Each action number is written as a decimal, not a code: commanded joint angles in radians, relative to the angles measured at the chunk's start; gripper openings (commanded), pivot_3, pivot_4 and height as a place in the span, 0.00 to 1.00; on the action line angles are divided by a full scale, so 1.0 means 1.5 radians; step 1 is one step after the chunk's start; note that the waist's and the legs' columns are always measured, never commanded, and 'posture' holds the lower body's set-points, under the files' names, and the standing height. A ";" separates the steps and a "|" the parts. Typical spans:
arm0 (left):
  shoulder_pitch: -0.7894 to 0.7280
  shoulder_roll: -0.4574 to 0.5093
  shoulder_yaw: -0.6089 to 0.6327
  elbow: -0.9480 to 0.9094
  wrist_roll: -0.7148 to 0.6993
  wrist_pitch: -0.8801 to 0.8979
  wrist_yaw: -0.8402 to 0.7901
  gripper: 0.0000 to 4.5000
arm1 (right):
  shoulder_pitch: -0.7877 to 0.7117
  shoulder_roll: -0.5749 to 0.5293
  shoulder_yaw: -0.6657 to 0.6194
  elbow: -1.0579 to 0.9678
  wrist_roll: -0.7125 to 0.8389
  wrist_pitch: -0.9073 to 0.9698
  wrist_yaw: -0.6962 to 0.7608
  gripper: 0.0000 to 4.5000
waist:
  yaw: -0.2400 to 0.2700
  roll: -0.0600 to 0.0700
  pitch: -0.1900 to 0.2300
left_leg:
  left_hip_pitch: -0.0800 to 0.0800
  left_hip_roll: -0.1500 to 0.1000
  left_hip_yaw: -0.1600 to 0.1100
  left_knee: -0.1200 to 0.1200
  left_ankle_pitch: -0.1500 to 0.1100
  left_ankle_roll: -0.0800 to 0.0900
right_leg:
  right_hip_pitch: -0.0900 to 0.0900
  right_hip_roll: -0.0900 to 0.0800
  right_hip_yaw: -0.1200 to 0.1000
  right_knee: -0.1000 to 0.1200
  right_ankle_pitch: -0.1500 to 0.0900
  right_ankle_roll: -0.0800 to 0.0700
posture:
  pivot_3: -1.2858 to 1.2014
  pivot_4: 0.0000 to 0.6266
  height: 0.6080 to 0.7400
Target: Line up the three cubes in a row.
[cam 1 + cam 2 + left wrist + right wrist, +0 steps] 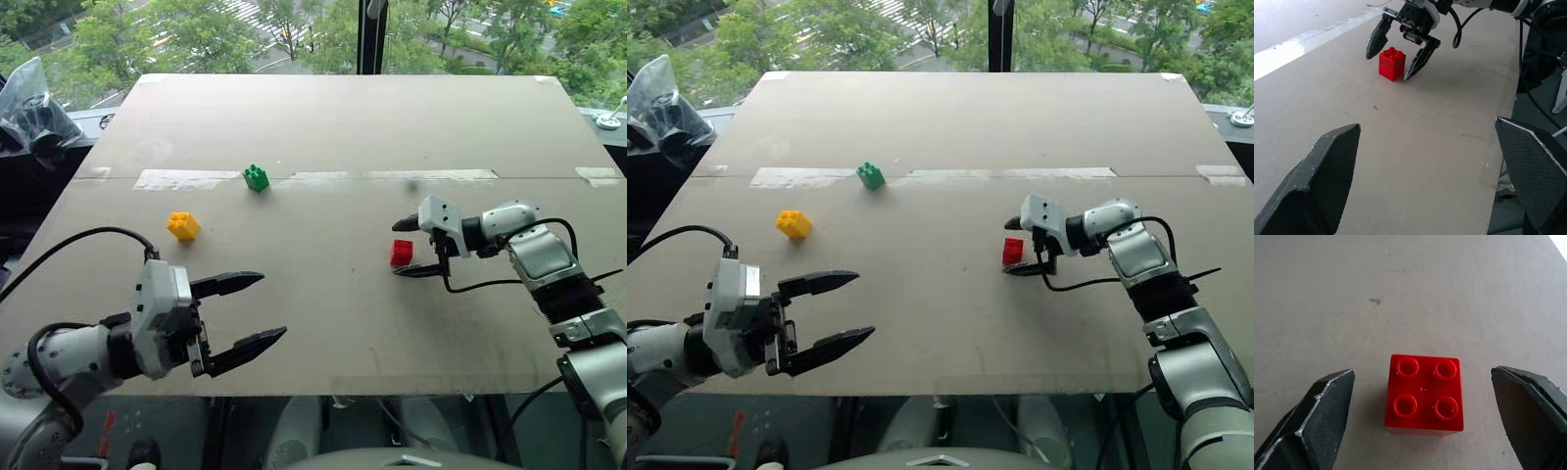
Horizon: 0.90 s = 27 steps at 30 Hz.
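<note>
Jaws wide around four-studded red cube (1424, 393)

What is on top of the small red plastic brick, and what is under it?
On top of the small red plastic brick are four round studs, nothing else. It stands on the grey tabletop, between the open fingers of the right gripper. Its underside is covered.

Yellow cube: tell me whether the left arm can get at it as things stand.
Probably yes. The yellow cube sits alone on the table, apart from the green cube. The left gripper hovers open on the same side, bare board between them. The right gripper is off around the red cube.
</note>
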State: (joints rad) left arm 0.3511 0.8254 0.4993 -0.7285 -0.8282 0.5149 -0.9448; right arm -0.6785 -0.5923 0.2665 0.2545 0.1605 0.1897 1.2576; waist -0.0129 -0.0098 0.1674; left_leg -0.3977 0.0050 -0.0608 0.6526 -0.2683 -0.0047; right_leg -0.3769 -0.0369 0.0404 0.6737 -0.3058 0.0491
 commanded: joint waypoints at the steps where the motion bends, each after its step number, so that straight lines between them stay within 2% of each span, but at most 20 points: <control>1: -0.078 -0.027 -0.037 0.042 0.007 0.064 0.145 1.00 | 0.105 -0.055 -0.152 -0.229 0.125 0.092 -0.038 0.99 | 0.006 0.000 0.000 | -0.001 0.000 -0.001 0.000 0.000 0.000 | 0.000 0.000 0.000 0.000 0.000 0.000 | 0.52 0.24 1.00; 3: -0.141 -0.017 -0.066 0.078 0.017 0.124 0.207 1.00 | 0.195 -0.074 -0.221 -0.344 0.169 0.129 -0.074 0.99 | 0.019 -0.001 0.000 | -0.001 0.000 -0.003 0.001 -0.001 0.002 | 0.000 -0.001 0.000 0.000 0.000 0.000 | 0.52 0.24 1.00; 5: -0.188 -0.013 -0.085 0.112 0.016 0.143 0.212 1.00 | 0.264 -0.076 -0.264 -0.426 0.178 0.125 -0.114 0.99 | 0.017 -0.001 -0.001 | -0.001 0.000 -0.003 0.001 -0.001 0.002 | 0.000 0.000 -0.001 0.001 0.000 0.000 | 0.52 0.24 1.00; 9: -0.282 -0.003 -0.142 0.190 0.005 0.143 0.125 1.00 | 0.387 -0.107 -0.303 -0.561 0.208 0.241 -0.189 0.99 | 0.005 -0.002 -0.001 | 0.001 -0.001 0.000 0.001 -0.001 0.002 | 0.000 0.001 0.000 0.003 0.000 0.000 | 0.52 0.24 1.00; 12: -0.320 0.020 -0.181 0.221 0.011 0.134 0.041 1.00 | 0.409 -0.138 -0.284 -0.575 0.179 0.270 -0.216 0.99 | -0.005 -0.002 -0.001 | 0.002 -0.001 0.001 0.001 -0.001 0.001 | 0.000 0.001 0.001 0.004 0.000 0.000 | 0.52 0.24 1.00; 15: -0.322 0.049 -0.206 0.211 0.013 0.115 -0.050 1.00 | 0.366 -0.137 -0.241 -0.534 0.170 0.296 -0.239 0.99 | -0.014 -0.002 -0.001 | 0.002 0.000 0.001 0.001 -0.001 0.001 | 0.000 0.002 0.001 0.004 0.000 0.000 | 0.52 0.24 1.00; 18: -0.299 0.070 -0.214 0.190 0.035 0.078 -0.105 1.00 | 0.303 -0.135 -0.176 -0.464 0.145 0.274 -0.215 0.99 | -0.019 -0.002 -0.001 | 0.002 0.000 0.001 0.001 0.000 0.000 | 0.000 0.002 0.001 0.003 0.000 0.000 | 0.52 0.24 1.00; 23: -0.258 0.085 -0.188 0.154 0.041 0.072 -0.117 1.00 | 0.172 -0.097 -0.076 -0.318 0.103 0.224 -0.165 0.99 | -0.019 -0.002 -0.001 | 0.001 0.000 0.001 0.001 0.000 0.001 | 0.000 0.001 0.001 0.002 0.000 0.000 | 0.52 0.24 1.00; 27: -0.220 0.083 -0.155 0.113 0.033 0.074 -0.097 1.00 | 0.113 -0.066 -0.031 -0.242 0.082 0.194 -0.134 0.99 | -0.018 -0.002 -0.001 | 0.001 0.000 0.001 0.001 0.000 0.001 | 0.000 0.001 0.001 0.002 0.000 0.000 | 0.52 0.24 1.00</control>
State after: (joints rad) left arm 0.0158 0.9420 0.2178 -0.5126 -0.7677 0.6359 -1.1031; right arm -0.4903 -0.6954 0.2113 -0.1260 0.2941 0.5129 1.0329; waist -0.0396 -0.0123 0.1664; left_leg -0.3966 0.0051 -0.0601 0.6542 -0.2690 -0.0032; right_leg -0.3776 -0.0350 0.0416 0.6773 -0.3059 0.0492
